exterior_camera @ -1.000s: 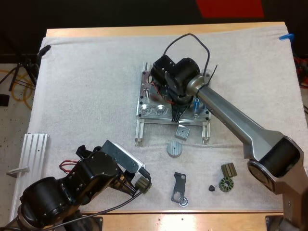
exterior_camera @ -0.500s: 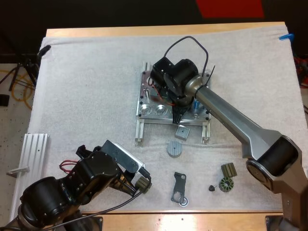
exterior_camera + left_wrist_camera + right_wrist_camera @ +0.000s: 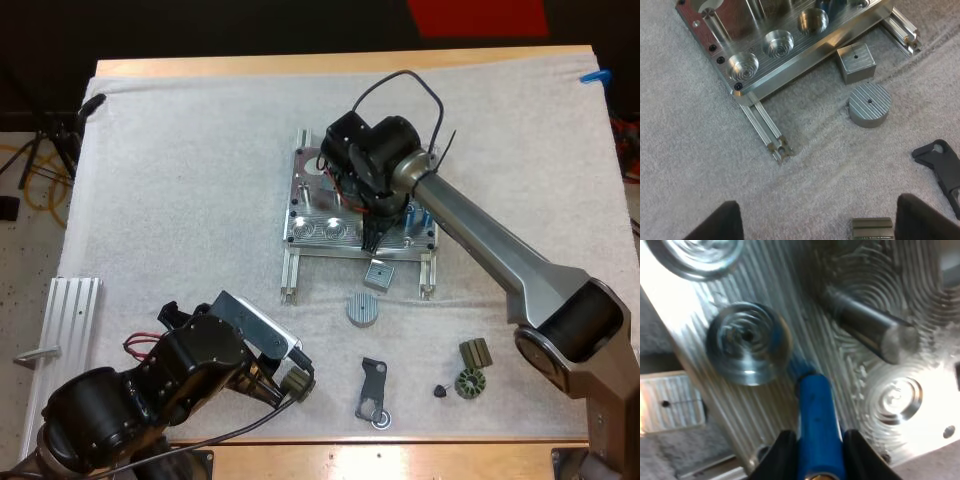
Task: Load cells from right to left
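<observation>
- The metal fixture (image 3: 345, 205) sits mid-mat. The white mat (image 3: 180, 170) lies bare to its left and on its far side.
- A square block (image 3: 379, 274), ribbed disc (image 3: 362, 309) and black bracket (image 3: 373, 390) crowd the near side.
- The right arm reaches in diagonally, and the right gripper (image 3: 816, 460) points down over the fixture's near row. It is clamped on a blue cylinder (image 3: 817, 425), whose tip is just beside a round pocket (image 3: 747, 342).
- The left arm is folded at the near-left corner. The left gripper (image 3: 820, 225) is high over the mat, with its fingers apart and nothing between them.

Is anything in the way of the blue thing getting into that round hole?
Nothing visible is. The right gripper holds the blue cylinder right beside the empty hole in the metal fixture; a metal pin stands on its other side.
</observation>
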